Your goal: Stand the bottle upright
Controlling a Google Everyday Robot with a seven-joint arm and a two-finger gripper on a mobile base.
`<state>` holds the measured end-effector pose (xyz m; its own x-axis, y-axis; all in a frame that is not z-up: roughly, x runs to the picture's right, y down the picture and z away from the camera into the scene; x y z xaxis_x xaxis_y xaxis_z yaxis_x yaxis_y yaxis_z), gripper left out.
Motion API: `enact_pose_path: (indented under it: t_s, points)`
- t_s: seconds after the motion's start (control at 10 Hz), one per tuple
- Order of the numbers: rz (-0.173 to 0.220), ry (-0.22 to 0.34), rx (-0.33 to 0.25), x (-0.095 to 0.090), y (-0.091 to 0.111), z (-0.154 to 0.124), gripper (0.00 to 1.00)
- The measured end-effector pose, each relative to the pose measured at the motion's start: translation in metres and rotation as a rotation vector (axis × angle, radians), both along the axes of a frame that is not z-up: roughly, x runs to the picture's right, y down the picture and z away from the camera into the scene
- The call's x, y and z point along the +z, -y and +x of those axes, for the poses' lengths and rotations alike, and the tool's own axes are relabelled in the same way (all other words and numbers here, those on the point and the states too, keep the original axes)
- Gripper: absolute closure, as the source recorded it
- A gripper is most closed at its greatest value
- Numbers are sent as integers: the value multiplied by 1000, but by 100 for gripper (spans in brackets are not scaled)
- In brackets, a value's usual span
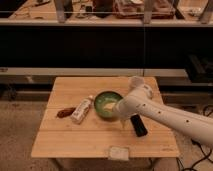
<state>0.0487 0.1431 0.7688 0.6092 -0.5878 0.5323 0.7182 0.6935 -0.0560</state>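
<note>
The bottle (82, 110) is whitish-cream and lies on its side on the wooden table (75, 140), left of centre. Its small cap points to the upper right, toward a green bowl (106, 106). My white arm comes in from the lower right and bends over the table's right half. My gripper (122, 121) hangs at the arm's end, pointing down by the bowl's right front rim. It is open, holds nothing, and is about a bowl's width to the right of the bottle.
A small reddish-brown object (65, 112) lies just left of the bottle. A black oblong thing (138, 125) lies on the table right of the gripper. A pale flat item (119, 152) sits at the front edge. Dark shelving stands behind the table.
</note>
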Motion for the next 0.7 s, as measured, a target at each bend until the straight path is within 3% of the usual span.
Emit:
enact_pose_path:
  t_s: [0.5, 0.7]
  points:
    - [-1, -2, -2, -1, 2, 0, 20]
    - [-12, 30, -49, -3, 21, -17, 20]
